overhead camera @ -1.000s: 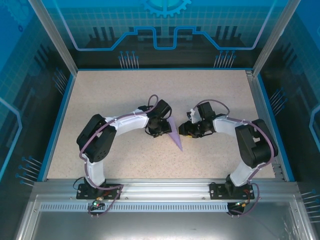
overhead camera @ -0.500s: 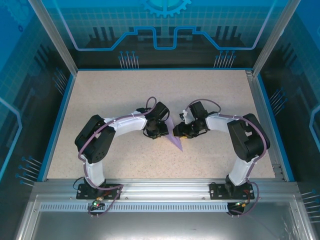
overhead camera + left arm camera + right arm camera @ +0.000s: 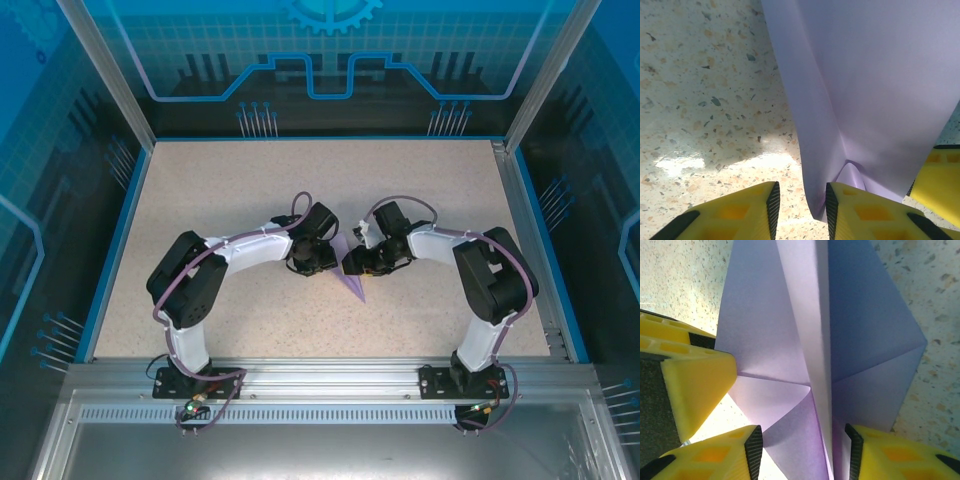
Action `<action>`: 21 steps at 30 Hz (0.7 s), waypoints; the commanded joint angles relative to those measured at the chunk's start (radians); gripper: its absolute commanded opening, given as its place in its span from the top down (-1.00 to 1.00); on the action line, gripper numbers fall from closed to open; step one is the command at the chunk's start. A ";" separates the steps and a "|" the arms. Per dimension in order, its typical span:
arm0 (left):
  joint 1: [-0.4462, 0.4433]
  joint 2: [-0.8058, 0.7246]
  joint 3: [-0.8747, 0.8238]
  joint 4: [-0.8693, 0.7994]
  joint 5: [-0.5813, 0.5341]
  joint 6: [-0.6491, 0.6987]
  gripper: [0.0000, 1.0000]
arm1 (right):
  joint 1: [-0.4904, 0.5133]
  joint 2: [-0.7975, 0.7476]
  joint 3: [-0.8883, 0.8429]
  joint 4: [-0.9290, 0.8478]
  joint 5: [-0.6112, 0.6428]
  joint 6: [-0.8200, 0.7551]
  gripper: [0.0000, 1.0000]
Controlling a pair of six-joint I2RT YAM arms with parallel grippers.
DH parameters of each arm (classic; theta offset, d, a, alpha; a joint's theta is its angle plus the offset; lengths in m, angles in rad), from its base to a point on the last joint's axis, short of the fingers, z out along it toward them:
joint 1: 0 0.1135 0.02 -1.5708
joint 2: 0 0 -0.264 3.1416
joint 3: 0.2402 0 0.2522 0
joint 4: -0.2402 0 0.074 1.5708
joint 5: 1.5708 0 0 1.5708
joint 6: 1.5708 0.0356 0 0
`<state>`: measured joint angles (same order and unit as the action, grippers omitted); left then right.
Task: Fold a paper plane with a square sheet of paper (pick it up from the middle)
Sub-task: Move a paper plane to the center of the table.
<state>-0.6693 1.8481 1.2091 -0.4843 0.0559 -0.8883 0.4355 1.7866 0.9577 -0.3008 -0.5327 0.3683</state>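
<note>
Wrist views show left fingers [image 3: 735, 212] and right fingers [image 3: 715, 455] half-open astride the paper plane [image 3: 765, 330], unclamped; overhead cannot.

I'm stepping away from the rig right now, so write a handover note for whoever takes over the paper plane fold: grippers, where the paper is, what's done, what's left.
Left gripper: open, the plane's edge sits in its gap beside one pad, not clamped.
Right gripper: open, straddling the raised centre crease, not pinching.
Paper plane: on the middle of the table, between both grippers, sharp tip toward the arm bases.
Done: the sheet is folded to a dart shape with centre crease and flaps.
Left: probably pressing the centre fold and setting the wings.
</note>
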 commanded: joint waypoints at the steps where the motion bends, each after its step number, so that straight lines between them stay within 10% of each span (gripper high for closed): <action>1: 0.007 -0.030 -0.022 0.009 -0.011 0.015 0.35 | 0.027 0.021 0.033 -0.061 0.028 -0.054 0.04; 21: 0.007 -0.050 -0.052 0.036 -0.010 0.018 0.41 | 0.086 -0.005 0.053 -0.124 0.125 -0.094 -0.21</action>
<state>-0.6628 1.8351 1.1732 -0.4610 0.0555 -0.8845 0.5106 1.7992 1.0103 -0.3866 -0.4213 0.2863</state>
